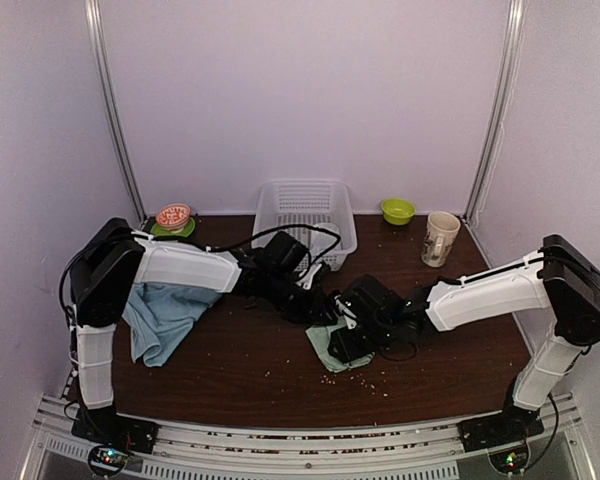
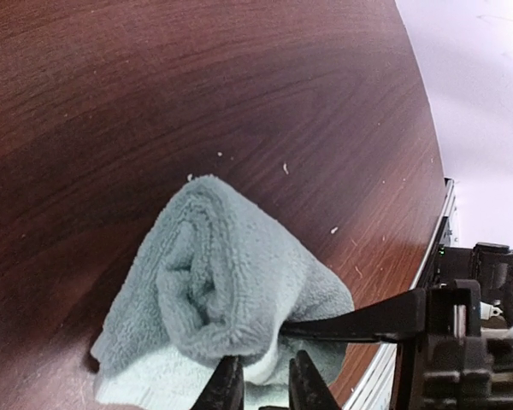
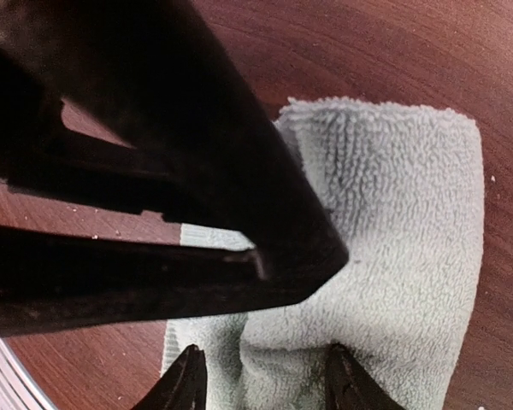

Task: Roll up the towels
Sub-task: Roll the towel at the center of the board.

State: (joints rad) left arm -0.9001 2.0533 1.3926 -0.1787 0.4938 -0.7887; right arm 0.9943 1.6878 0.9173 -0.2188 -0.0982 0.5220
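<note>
A pale green towel (image 1: pixel 329 353) lies partly rolled on the brown table, at its middle. No panda patch shows. Both grippers meet over it. In the left wrist view the towel (image 2: pixel 231 273) is curled into a loose roll, and my left gripper (image 2: pixel 265 386) is closing on its near edge. My right gripper (image 3: pixel 265 383) has its fingers on either side of a thick fold of the towel (image 3: pixel 393 222). One right finger (image 2: pixel 368 323) reaches in under the roll. The large light blue towel (image 1: pixel 165 315) lies crumpled at the left. The greyish-white towel is out of view.
A white lattice basket (image 1: pixel 305 212) stands at the back centre. A green plate with a red bowl (image 1: pixel 173 217) is at the back left. A green bowl (image 1: pixel 397 210) and a beige cup (image 1: pixel 440 238) are at the back right. Crumbs dot the table.
</note>
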